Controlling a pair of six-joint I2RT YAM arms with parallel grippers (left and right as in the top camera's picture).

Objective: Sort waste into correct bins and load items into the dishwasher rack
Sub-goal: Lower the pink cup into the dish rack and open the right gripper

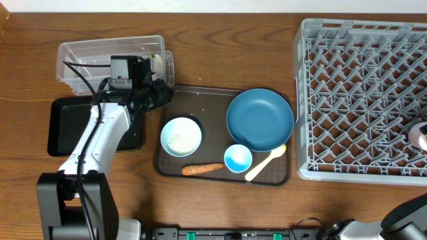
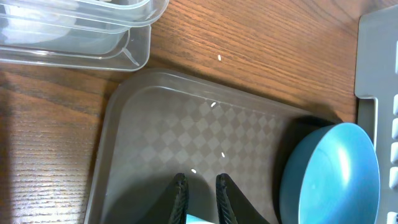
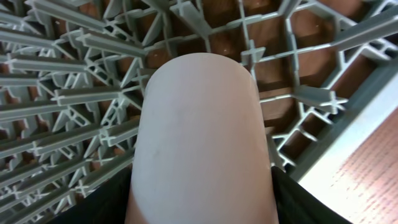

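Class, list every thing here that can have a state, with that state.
left end effector: slightly open, empty
right end effector: shut on pink cup
dishwasher rack: nothing seen but that cup
dark-blue plate: upright, empty
larger bowl: white residue inside
smaller bowl: upright, looks empty
black tray: looks empty

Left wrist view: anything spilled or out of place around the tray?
Yes. Loose rice grains are scattered over the brown tray. One more grain lies off it on the wooden table, near the clear tub. Nothing else in this view looks tipped or damaged.
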